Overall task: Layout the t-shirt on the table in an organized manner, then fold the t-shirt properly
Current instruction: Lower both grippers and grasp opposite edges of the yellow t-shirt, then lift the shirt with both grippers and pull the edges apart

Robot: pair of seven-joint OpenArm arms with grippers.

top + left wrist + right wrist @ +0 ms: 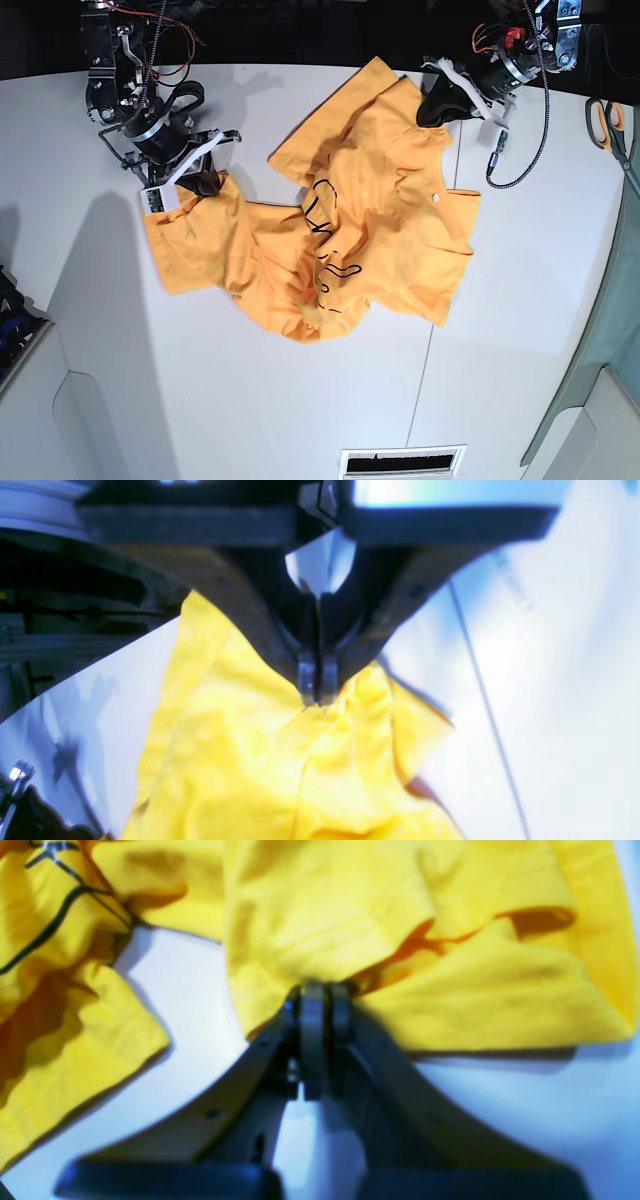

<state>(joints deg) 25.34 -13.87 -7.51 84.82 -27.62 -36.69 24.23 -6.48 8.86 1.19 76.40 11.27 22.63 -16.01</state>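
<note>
— With both jaws clenched on the crumpled orange-yellow cotton t-shirt (330, 240) mid-table (520, 340), what worried you?
— Left gripper (316, 700) and right gripper (320, 990) pinched only edges; pulling might have slipped them off.

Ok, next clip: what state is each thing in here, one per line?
t-shirt: crumpled on the table, not laid flat, pinched at two edges.
left hand: shut on the t-shirt.
right hand: shut on the t-shirt.
table: white, bare around the shirt.
scissors: lying at the table's edge.
</note>
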